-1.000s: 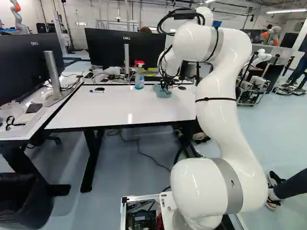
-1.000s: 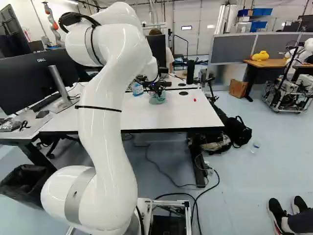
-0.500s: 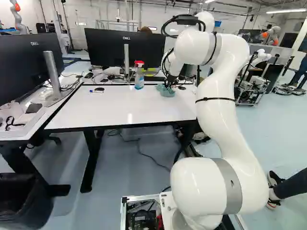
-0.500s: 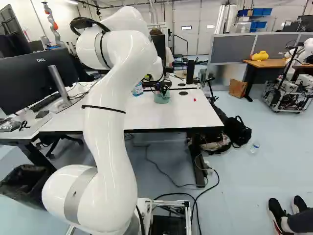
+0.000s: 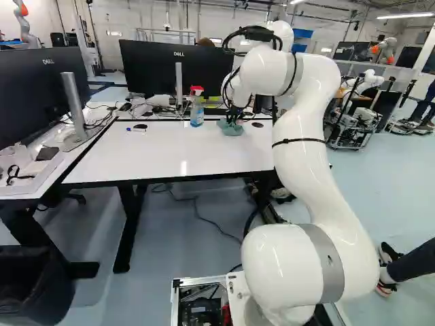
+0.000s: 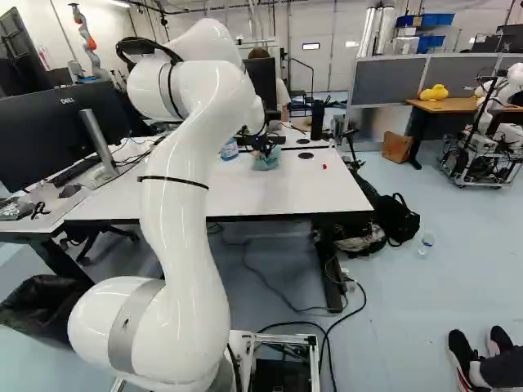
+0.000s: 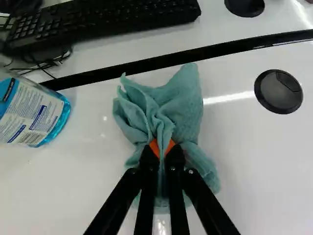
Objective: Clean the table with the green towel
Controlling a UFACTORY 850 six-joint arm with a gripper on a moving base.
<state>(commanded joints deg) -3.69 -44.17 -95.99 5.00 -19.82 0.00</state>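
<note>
My gripper (image 5: 232,119) is at the back of the white table (image 5: 163,153), low over its top. In the wrist view the gripper (image 7: 163,149) is shut on the green towel (image 7: 181,105), whose fold is pinched between the orange pads. The rest of the towel bunches out ahead of the fingers and to both sides, lying on or just above the white surface. In the right base view the towel (image 6: 265,160) shows below the gripper (image 6: 263,145).
A blue spray bottle (image 5: 197,107) stands beside the towel. A round black cable cover (image 7: 279,91) lies on its other side. Beyond the table's back edge are a keyboard (image 7: 102,22) and monitors (image 5: 175,68). A marker (image 5: 136,130) lies farther off. Another robot (image 6: 490,122) stands beyond.
Arm, gripper and towel have shifted slightly leftward in the base views, toward the spray bottle, after a small move the other way before. The base has stayed put.
</note>
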